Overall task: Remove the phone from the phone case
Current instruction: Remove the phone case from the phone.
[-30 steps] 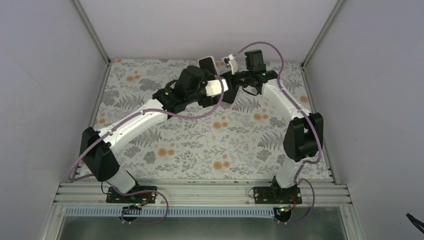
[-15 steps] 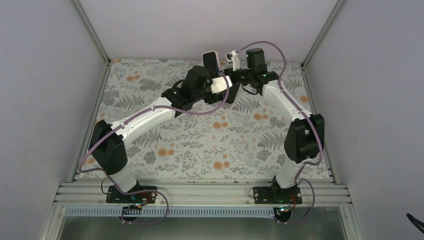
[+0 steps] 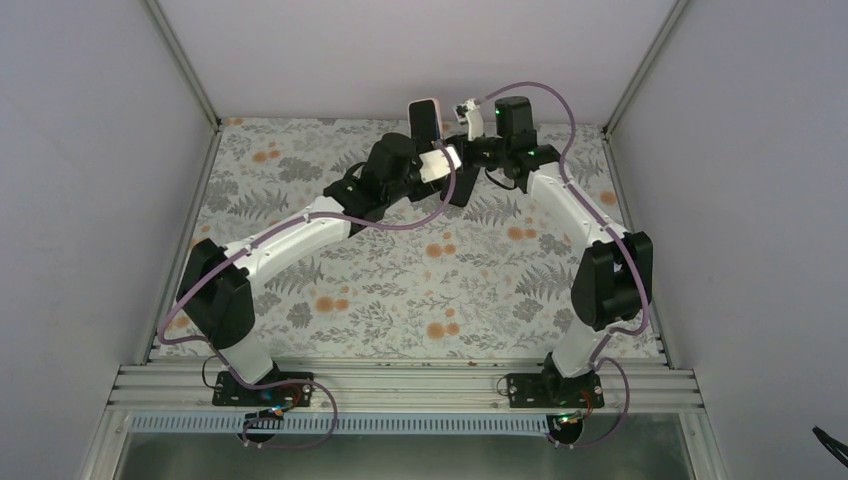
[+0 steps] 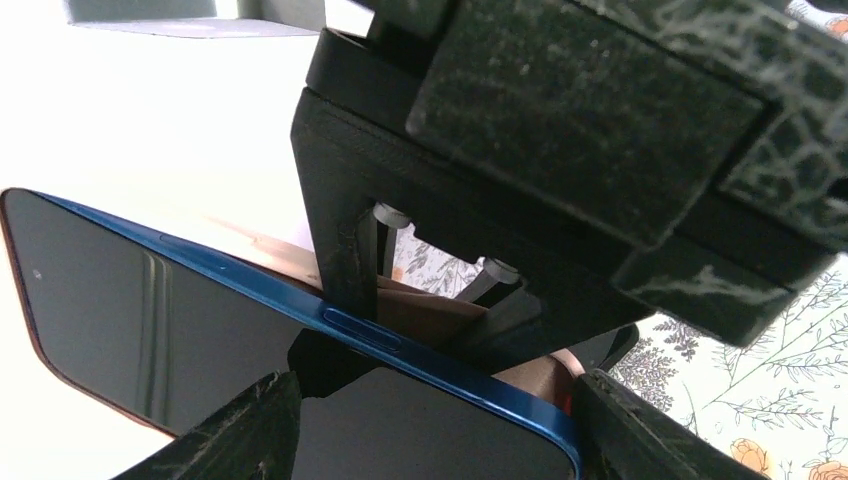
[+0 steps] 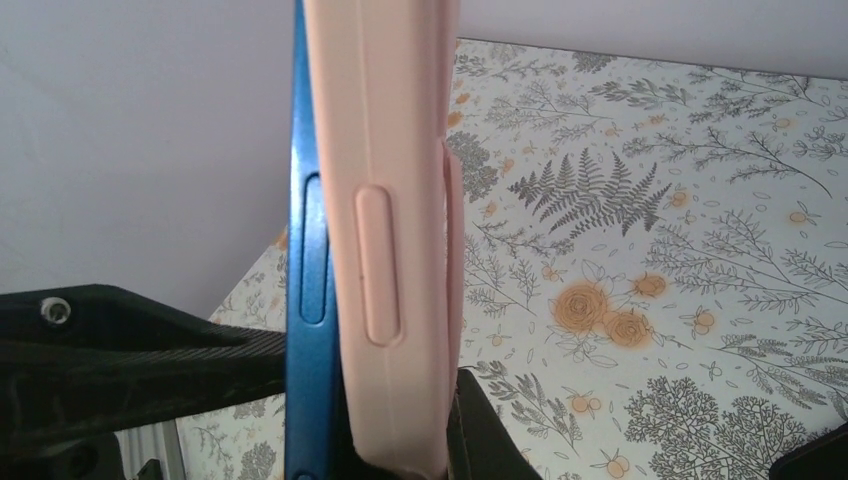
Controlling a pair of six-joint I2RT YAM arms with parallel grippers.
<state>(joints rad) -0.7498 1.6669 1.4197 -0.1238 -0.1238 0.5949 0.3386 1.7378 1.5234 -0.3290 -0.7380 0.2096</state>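
Note:
The phone [image 3: 424, 120], with a dark screen and a blue frame, stands upright in a pink case [image 3: 437, 104] above the table's far edge. In the right wrist view the blue frame [image 5: 310, 300] stands out of the pink case [image 5: 390, 200] along one long side. My left gripper [image 3: 437, 163] is closing across the phone's lower end; its screen [image 4: 150, 310] fills the left wrist view between my fingers [image 4: 235, 430]. My right gripper [image 3: 462, 150] is shut on the pink case's edge.
The floral tablecloth [image 3: 420, 270] covers the table below. The grey back wall [image 3: 400, 50] stands right behind the phone, and metal corner posts [image 3: 185, 65] rise at both far corners.
The left arm has stretched further toward the back and the phone now stands more upright. The right gripper has stayed with it.

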